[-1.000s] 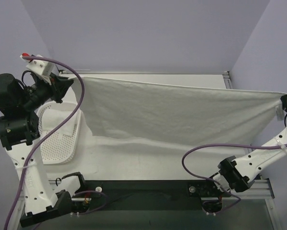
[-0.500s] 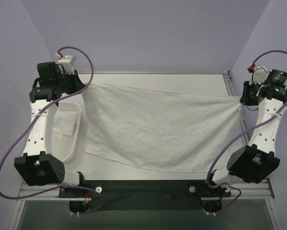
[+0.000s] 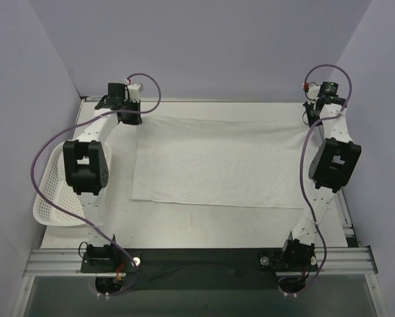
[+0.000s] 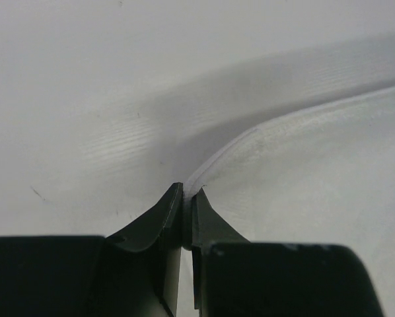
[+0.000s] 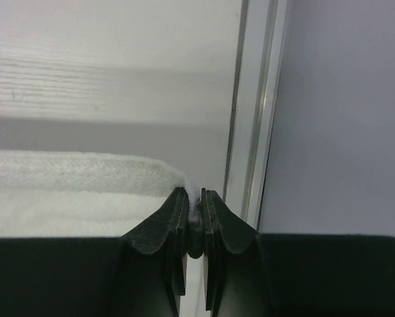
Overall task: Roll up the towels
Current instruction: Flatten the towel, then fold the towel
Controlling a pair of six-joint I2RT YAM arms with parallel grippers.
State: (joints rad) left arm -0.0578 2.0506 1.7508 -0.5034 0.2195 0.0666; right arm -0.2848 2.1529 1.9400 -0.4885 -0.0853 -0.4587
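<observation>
White table [image 3: 204, 224] carries a towel [image 3: 217, 165] spread flat across its middle, with a basket [image 3: 49, 198] at the left edge. Farther back, the left gripper [image 3: 138, 118] and right gripper [image 3: 308, 117] each pinch a far towel corner. Lavender walls [image 3: 197, 46] rise behind.

Both arms stretch forward, one along each short side of the towel [image 3: 217, 165], elbows raised midway. The left tool [image 3: 137, 116] pinches its far left corner, jaws nearly closed. The right tool [image 3: 308, 117] likewise pinches the far right corner.
</observation>
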